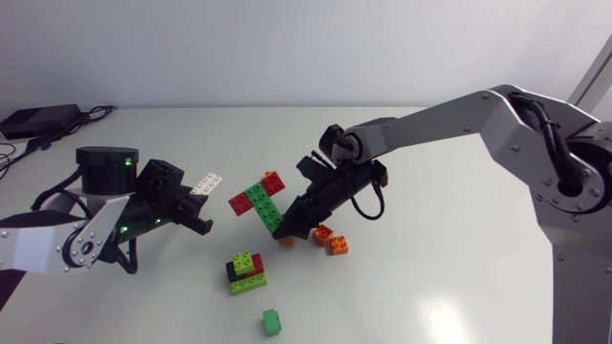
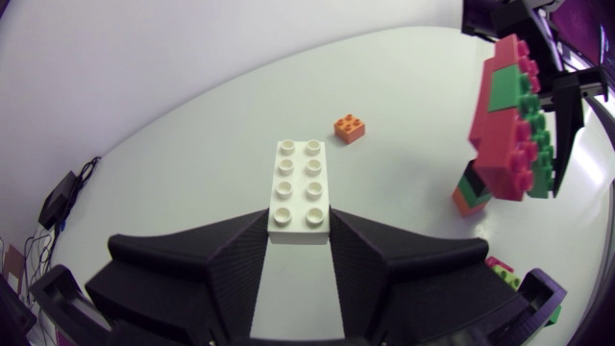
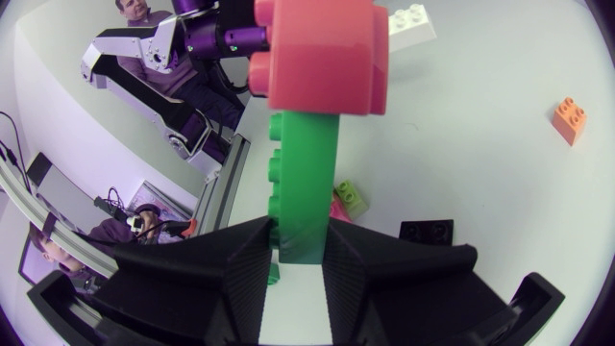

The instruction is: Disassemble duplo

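Green-and-red duplo stack [image 1: 260,198] is being held clamped by the right gripper [image 3: 300,252], raised above the counter [image 1: 430,287]; a white brick [image 2: 300,187] is held above the counter at the fingertips of the nearly closed left gripper [image 2: 300,252].

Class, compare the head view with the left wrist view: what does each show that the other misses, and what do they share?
Only the head view: the left arm itself. Only the left wrist view: the gap between the left gripper's fingers, with the white brick's near end held in it. Both: the small green brick near the table's front edge, the white brick and the red-green piece held by the right gripper.
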Available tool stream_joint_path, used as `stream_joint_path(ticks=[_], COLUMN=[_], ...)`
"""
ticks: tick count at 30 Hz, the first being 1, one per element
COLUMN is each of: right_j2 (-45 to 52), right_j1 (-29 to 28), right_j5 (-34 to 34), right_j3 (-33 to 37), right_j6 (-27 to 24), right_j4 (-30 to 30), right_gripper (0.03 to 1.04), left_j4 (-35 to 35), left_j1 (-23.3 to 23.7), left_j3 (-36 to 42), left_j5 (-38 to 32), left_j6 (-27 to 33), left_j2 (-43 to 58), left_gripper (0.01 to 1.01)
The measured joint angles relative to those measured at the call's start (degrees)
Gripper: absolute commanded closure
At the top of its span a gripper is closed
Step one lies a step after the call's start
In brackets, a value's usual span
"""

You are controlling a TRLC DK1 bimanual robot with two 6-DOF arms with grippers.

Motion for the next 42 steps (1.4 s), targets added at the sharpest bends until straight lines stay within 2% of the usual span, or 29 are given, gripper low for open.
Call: stream_joint_path(ticks=[11,13,19,28,34,42], right_j2=[0.0,0.0,0.0,0.0,0.0,0.0], right_j1=[0.0,0.0,0.0,0.0,0.0,0.0], right_j5=[0.0,0.0,0.0,0.0,0.0,0.0], right_j3=[0.0,0.0,0.0,0.0,0.0,0.0], right_j6=[0.0,0.0,0.0,0.0,0.0,0.0], right_j4=[0.0,0.0,0.2,0.2,0.4,0.7], right_gripper=[0.82,0.82,0.82,0.82,0.82,0.82], left_j4=[-9.6,-10.0,-10.0,-10.5,-11.3,-12.0], left_j1=[1.2,1.2,1.2,1.2,1.2,1.2], left_j3=[7.3,7.5,7.6,7.6,7.6,7.6], left_j5=[-1.4,-1.4,-1.4,-1.3,1.3,4.5], left_j6=[0.0,0.0,0.0,0.0,0.0,0.0], left_j2=[11.8,12.5,12.7,12.7,12.7,11.5], left_gripper=[0.980,0.979,0.843,0.790,0.751,0.525])
